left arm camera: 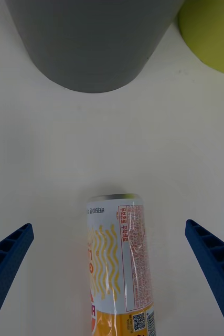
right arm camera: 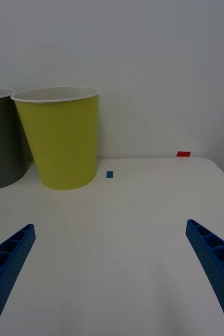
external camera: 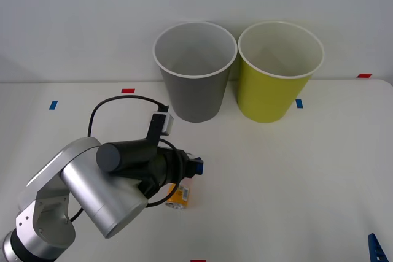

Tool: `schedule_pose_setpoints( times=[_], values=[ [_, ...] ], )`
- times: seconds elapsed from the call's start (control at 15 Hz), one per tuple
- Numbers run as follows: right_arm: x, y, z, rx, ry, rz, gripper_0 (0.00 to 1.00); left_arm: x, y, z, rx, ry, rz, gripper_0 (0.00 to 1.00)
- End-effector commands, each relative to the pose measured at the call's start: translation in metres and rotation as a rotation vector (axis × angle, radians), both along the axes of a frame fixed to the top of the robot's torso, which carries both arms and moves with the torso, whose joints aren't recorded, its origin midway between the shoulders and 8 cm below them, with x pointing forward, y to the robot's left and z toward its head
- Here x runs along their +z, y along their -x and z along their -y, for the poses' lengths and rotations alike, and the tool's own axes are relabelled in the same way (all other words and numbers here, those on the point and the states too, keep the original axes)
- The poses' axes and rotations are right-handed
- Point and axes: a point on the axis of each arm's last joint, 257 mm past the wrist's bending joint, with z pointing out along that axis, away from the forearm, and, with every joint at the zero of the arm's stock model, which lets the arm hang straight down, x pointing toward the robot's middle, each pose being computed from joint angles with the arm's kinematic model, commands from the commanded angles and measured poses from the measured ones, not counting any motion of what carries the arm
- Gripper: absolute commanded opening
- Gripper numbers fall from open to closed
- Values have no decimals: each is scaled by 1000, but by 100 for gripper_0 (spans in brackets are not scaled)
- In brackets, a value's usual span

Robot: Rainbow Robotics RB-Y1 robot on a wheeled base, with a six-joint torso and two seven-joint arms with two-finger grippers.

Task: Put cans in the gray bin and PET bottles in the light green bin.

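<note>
White surface [external camera: 295, 176], pale wall behind; small red and blue tape marks scattered on it.

Item 1, can [left arm camera: 119, 262]: slim, orange and pale label, silver end. Lies on its side on the surface, near the middle, well short of the bins. Its silver end points toward the gray bin. In the front view it is mostly hidden under the left arm.

Item 2, gray bin [external camera: 195, 72]: upright at the back, white rim. What shows of the inside is pale and bare; the bottom is not visible.

Item 3, green bin [external camera: 279, 75]: upright, just beside the gray bin on its right, rims close or touching. Same pale inside, nothing seen in it; bottom not visible.

Item 4, left gripper [left arm camera: 112, 262]: low over the can, jaws wide open, one finger on each side, neither touching it. The can sits roughly midway between them, lengthwise to the wrist camera.

Item 5, right gripper [right arm camera: 112, 268]: idle at the right front corner of the surface, jaws open, holding nothing, facing the green bin.

Risks, as judged:
- A round can on its side is likely to roll or slide if one finger meets it first; an uneven close could push it out of the gap.
- A grip too near one end could let it tilt or slip during the lift.
- The bins stand close together, so a release off centre might strike a rim or drop the can into the green bin, the wrong one.
</note>
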Motion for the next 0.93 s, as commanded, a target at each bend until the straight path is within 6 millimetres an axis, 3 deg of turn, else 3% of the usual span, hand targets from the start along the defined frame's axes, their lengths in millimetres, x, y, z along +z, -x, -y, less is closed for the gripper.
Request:
schedule_pose_setpoints(
  times=[0.07,0.93],
  values=[
    [0,0,0,0,0,0,100,-4,4,5,6,35,1,100],
    [0,0,0,0,0,0,100,-1,2,11,4,42,15,100]
  ],
)
